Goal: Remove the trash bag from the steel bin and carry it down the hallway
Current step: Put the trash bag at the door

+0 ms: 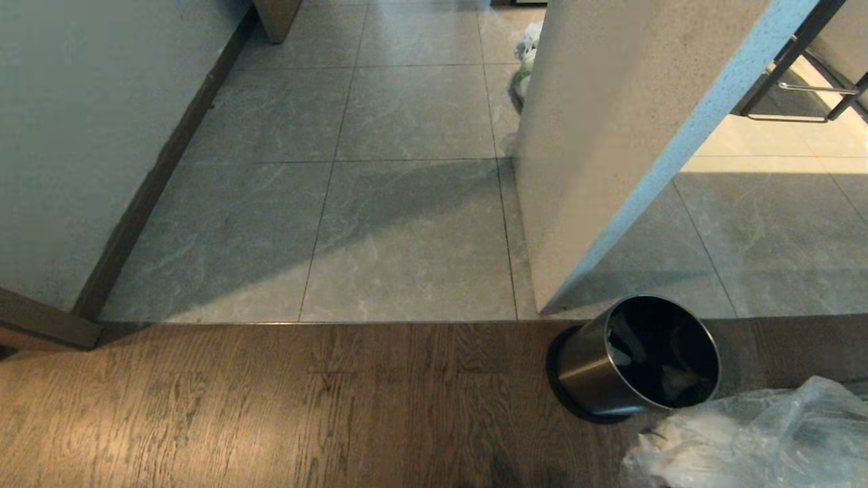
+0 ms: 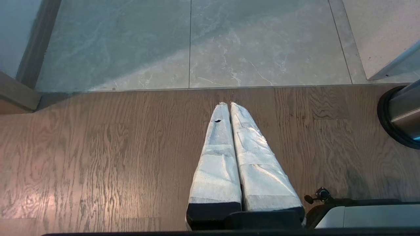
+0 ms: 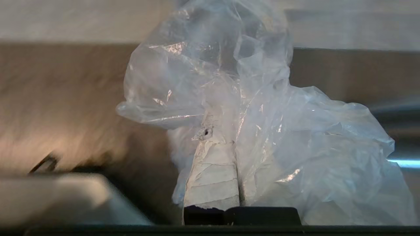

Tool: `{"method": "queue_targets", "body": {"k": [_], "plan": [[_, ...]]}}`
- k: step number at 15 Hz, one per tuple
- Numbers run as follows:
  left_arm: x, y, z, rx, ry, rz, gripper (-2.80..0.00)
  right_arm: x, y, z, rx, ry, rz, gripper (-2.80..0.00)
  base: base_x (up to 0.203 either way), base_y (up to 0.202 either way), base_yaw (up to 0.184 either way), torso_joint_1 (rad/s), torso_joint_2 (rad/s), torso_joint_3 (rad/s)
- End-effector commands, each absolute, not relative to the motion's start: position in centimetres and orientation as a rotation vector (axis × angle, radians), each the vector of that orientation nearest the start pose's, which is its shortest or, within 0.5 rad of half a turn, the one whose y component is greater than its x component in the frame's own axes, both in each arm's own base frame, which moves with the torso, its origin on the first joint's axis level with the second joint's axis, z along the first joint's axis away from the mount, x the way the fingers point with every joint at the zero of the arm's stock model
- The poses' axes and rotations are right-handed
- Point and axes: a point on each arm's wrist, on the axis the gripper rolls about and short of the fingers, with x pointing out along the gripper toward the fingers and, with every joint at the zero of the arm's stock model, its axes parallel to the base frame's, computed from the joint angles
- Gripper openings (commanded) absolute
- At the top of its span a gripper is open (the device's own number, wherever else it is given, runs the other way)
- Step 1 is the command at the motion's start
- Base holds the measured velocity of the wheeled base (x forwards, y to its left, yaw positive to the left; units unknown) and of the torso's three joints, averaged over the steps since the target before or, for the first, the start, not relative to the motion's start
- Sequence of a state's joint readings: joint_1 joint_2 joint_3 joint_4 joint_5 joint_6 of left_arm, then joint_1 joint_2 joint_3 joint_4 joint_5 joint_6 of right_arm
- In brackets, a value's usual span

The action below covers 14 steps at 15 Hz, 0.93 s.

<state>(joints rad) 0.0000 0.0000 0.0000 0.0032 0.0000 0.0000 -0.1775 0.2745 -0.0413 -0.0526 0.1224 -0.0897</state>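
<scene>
right hand (image 3: 226,137) pinched tight on the crinkled, glossy clear trash bag (image 3: 262,114), out of the steel bin (image 1: 637,356).

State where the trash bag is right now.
In the head view the bag is at bottom right, out of the bin beside it, pinched in the right claw.

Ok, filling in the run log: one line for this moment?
trash bag: out, in shut right gripper | steel bin: unlined, on wood floor | left gripper: shut, idle

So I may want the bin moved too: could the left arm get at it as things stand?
Probably yes: the left gripper, jaws shut and empty, has only bare wood floor between it and the steel bin.
</scene>
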Motion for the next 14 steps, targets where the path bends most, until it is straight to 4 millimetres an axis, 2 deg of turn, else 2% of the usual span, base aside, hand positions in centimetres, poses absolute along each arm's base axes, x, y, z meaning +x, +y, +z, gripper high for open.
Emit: {"method": "queue_targets", "body": {"k": [1, 5, 8, 9, 11, 14], "plan": [[-2.3, 0.0, 7.5, 0.0, 0.003, 0.0, -2.8, 0.1, 0.2, 9.2, -0.062, 0.173, -0.059, -2.8, 0.0, 0.0, 0.0, 0.0, 0.0, 0.0], [-2.3, 0.0, 7.5, 0.0, 0.003, 0.001, -2.8, 0.2, 0.1, 9.2, -0.076, 0.146, -0.076, -2.8, 0.0, 0.0, 0.0, 0.0, 0.0, 0.0], [-2.3, 0.0, 7.5, 0.0, 0.003, 0.0, -2.8, 0.0, 0.0, 8.6, -0.069, 0.211, -0.13, -2.8, 0.0, 0.0, 0.0, 0.0, 0.0, 0.0], [-2.3, 0.0, 7.5, 0.0, 0.003, 0.001, -2.8, 0.0, 0.0, 8.6, -0.068, 0.209, -0.093, -2.8, 0.0, 0.0, 0.0, 0.0, 0.0, 0.0], [-2.3, 0.0, 7.5, 0.0, 0.003, 0.001, -2.8, -0.4, 0.0, 8.5, -0.071, 0.161, -0.024, -2.8, 0.0, 0.0, 0.0, 0.0, 0.0, 0.0], [-2.3, 0.0, 7.5, 0.0, 0.003, 0.0, -2.8, -1.3, 0.0, 8.2, -0.046, 0.067, -0.01, -2.8, 0.0, 0.0, 0.0, 0.0, 0.0, 0.0]]}}
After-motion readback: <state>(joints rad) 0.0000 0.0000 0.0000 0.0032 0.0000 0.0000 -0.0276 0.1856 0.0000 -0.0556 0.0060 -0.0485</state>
